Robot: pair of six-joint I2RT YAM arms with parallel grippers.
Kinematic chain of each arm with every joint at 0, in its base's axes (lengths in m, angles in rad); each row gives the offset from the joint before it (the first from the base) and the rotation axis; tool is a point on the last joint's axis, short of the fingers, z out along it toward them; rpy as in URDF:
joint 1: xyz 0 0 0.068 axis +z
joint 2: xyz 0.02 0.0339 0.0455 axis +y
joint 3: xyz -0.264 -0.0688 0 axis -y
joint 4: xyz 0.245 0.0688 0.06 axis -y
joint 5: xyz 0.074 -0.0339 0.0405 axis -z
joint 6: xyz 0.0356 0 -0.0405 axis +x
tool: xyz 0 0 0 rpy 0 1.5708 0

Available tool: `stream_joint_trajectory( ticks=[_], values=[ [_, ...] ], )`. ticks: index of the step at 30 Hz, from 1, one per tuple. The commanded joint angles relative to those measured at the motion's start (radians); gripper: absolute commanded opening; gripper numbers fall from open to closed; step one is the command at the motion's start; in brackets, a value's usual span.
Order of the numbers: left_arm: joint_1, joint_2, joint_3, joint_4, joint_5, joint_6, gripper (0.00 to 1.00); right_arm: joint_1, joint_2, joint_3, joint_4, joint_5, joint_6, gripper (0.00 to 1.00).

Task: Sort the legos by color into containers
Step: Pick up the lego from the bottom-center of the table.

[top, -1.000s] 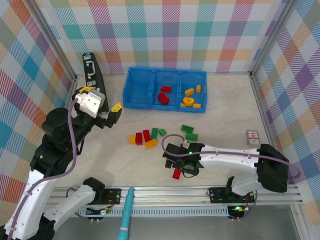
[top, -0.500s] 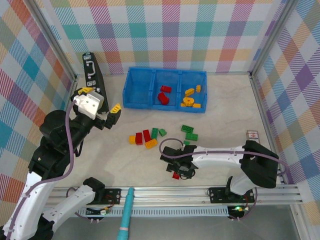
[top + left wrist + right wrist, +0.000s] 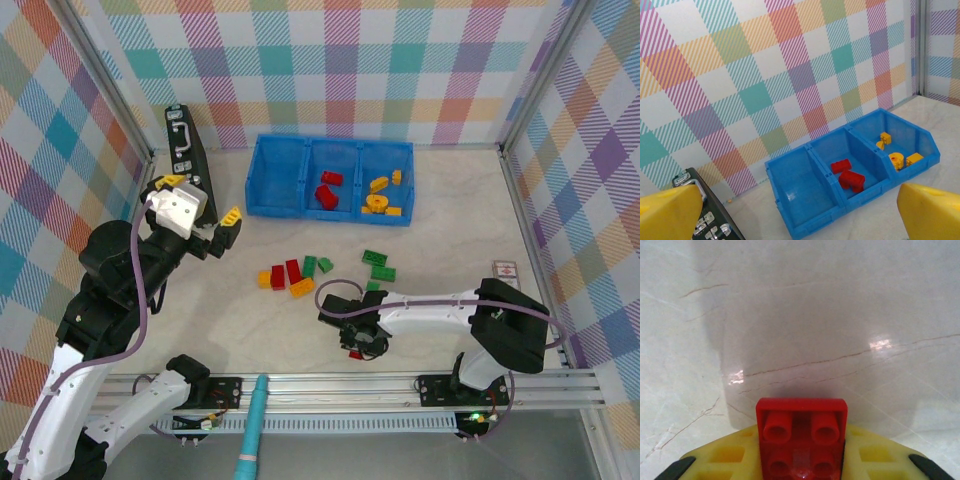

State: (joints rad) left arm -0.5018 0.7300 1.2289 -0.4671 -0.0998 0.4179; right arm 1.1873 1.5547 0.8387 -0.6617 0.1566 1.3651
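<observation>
A red brick (image 3: 801, 435) was pinched between the jaws of the right gripper (image 3: 357, 342), low over the table (image 3: 450, 200) near its front edge. Just behind lay loose bricks (image 3: 293, 275) in red, green and yellow-orange. Farther back, the blue tray (image 3: 278, 180) held red pieces in its middle compartment and yellow-orange ones in its right. The left gripper (image 3: 205, 200) hung raised at the left, jaws spread wide.
</observation>
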Motion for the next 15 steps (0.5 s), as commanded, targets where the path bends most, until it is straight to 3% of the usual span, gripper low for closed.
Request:
stream_joint_trajectory(
  ticks=[1, 8, 15],
  values=[
    [-0.013, 0.002, 0.028, 0.002, -0.022, 0.022, 1.0, -0.04, -0.007, 0.072, -0.045, 0.042, -0.127, 0.3],
    [-0.014, 0.051, 0.037, 0.003, -0.086, 0.025, 1.0, -0.202, 0.075, 0.464, -0.294, 0.235, -0.622, 0.29],
    [-0.014, 0.074, 0.049, -0.02, -0.066, 0.038, 1.0, -0.354, 0.243, 0.762, -0.154, 0.311, -1.079, 0.3]
  ],
)
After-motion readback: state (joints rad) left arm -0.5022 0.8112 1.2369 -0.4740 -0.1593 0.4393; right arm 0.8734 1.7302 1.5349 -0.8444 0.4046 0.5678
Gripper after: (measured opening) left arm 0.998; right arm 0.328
